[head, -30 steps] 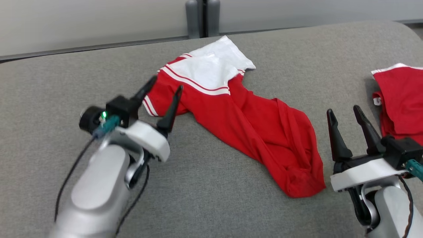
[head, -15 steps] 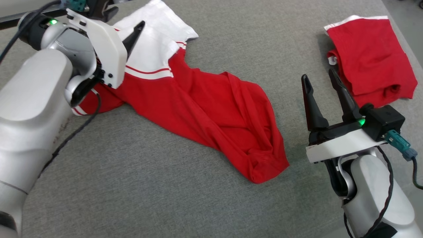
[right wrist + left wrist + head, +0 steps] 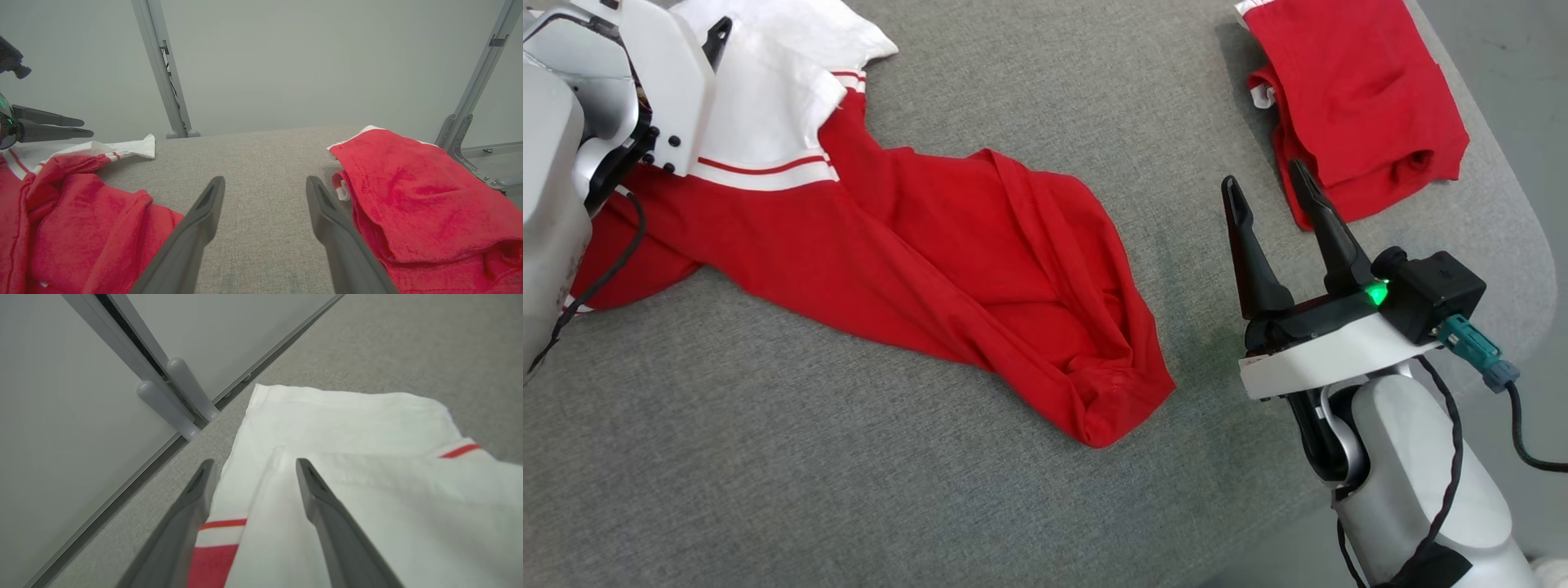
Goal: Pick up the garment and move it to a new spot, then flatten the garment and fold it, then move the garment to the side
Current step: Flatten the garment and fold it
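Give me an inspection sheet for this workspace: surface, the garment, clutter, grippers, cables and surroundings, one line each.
Surface: grey fabric tabletop, rounded corner at the robot's right.
Job's things: red and white garment, crumpled and unfolded, lying diagonally.
Clutter: second red garment, roughly folded, lying apart at the far right.
Grippers: left gripper open over the garment's white end, contact unclear; right gripper open and empty, between the two garments.
Cables: right arm cable black, hanging off the wrist; left arm cable black, along the arm.
Surroundings: grey wall panels and metal posts behind the table.
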